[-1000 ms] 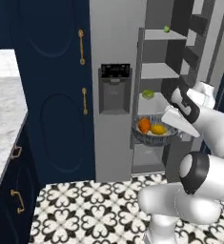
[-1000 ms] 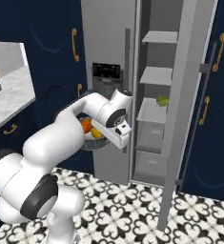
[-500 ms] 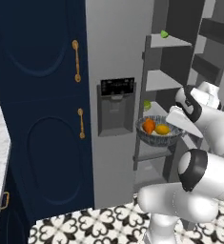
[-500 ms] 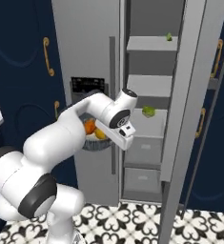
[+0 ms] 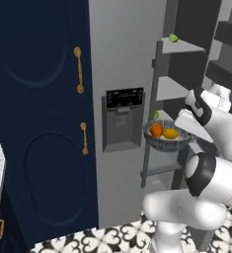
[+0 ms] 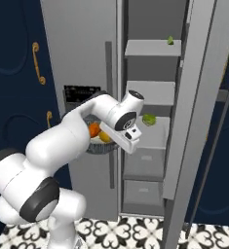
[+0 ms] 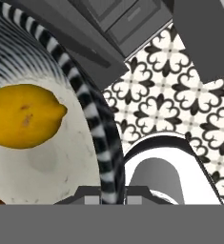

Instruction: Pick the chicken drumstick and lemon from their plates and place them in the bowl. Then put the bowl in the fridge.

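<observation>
Two of the task's three moves look finished to you here: the chicken drumstick (image 5: pixel 156 130) and the lemon (image 5: pixel 171 133) both lie inside the bowl (image 5: pixel 168 141), so you are on the last step, getting the bowl into the fridge (image 6: pixel 150 102).

Start with the fridge. Its right compartment stands open before you, pale shelves stacked one above another, while the closed left door carries the black dispenser panel (image 5: pixel 124 118). A small green fruit (image 6: pixel 149 119) sits on the lowest shelf and another green fruit (image 6: pixel 170 40) on the upper one. Navy cabinets (image 5: pixel 38 118) with gold handles flank the fridge on the left.

Next, the arm: it reaches across at mid height and carries the bowl in the air, level, just in front of the closed door and beside the open compartment, not yet over any shelf.

Then the gripper (image 7: pixel 114 196): the hand view shows its jaws pressed together on the bowl's striped rim, pinching the wall, with the lemon resting just inside on the speckled floor.

Your next move, as I judge it, calls for swinging the bowl sideways into the opening, keeping it level, and clearing the green fruit on the lowest shelf before you lower and release.
</observation>
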You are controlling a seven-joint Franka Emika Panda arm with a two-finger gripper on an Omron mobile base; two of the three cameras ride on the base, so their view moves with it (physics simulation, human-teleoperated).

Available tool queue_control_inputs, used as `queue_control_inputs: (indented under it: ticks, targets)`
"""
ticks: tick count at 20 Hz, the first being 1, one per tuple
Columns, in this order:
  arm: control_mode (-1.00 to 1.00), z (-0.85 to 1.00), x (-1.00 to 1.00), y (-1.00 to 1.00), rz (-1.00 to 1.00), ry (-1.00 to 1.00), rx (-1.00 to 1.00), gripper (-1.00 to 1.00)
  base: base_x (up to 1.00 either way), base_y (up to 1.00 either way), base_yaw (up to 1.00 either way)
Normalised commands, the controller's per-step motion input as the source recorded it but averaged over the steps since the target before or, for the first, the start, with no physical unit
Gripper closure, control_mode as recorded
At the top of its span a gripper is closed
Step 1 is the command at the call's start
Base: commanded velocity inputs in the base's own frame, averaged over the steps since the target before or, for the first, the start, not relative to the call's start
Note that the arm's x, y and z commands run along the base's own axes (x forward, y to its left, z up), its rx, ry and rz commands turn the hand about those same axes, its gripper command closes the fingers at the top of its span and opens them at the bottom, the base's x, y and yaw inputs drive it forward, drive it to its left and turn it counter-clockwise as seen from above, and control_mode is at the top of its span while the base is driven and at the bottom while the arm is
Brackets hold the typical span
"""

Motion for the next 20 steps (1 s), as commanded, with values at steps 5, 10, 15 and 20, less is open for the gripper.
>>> queue_control_inputs:
  ticks: [5, 10, 15, 20]
  targets:
    - [1.0, 0.0, 0.0, 0.0, 0.0, 0.0, 0.0, 1.0, 0.57, -0.3, 0.0]
    - [1.0, 0.0, 0.0, 0.0, 0.0, 0.0, 0.0, 1.0, 0.29, -0.44, 0.0]
    - [1.0, 0.0, 0.0, 0.0, 0.0, 0.0, 0.0, 1.0, 0.5, -0.03, 0.0]
    - [-1.0, 0.0, 0.26, 0.0, -0.01, 0.05, -0.06, 1.0, 0.24, 0.01, 0.0]
